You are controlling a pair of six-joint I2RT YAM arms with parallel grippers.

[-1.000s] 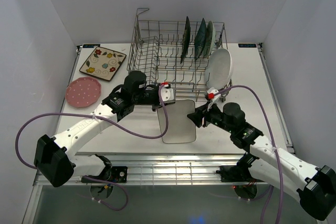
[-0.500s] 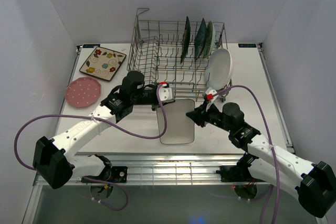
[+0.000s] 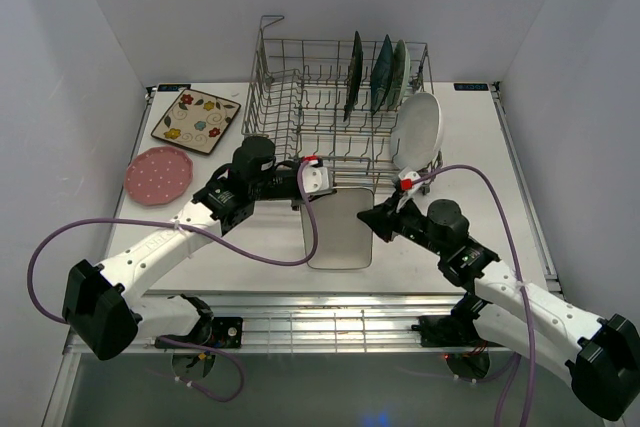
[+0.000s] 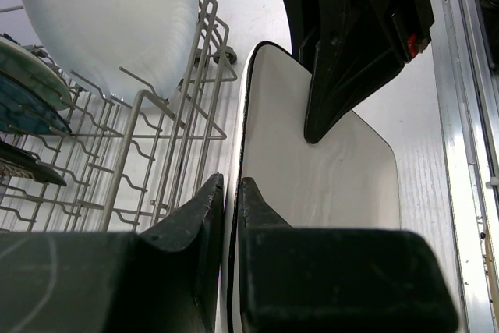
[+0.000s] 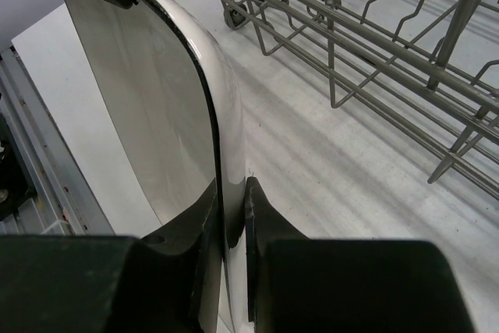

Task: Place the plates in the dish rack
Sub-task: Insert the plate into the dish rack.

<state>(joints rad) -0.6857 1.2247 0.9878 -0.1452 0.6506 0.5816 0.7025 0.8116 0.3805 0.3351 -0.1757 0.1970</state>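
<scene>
The white rectangular plate (image 3: 340, 232) is held tilted just in front of the dish rack (image 3: 300, 97). My left gripper (image 3: 318, 182) is shut on its far left rim (image 4: 231, 189). My right gripper (image 3: 375, 219) is shut on its right edge (image 5: 232, 189), one finger on each face. In the rack stand a dark patterned plate (image 3: 354, 72), a teal plate (image 3: 383, 72) and a mint-green plate (image 3: 401, 67). A white oval plate (image 3: 417, 132) leans at the rack's right end. On the table at left lie the cream floral plate (image 3: 196, 120) and the pink dotted plate (image 3: 158, 173).
The rack's wire wall (image 4: 156, 154) and tines are close beside the held plate. The metal rail (image 3: 330, 322) runs along the table's near edge. White walls enclose the table on three sides.
My right gripper's jaws have closed onto the right edge of the white rectangular plate. The plate has shifted slightly toward the rack. The left gripper has kept its hold.
</scene>
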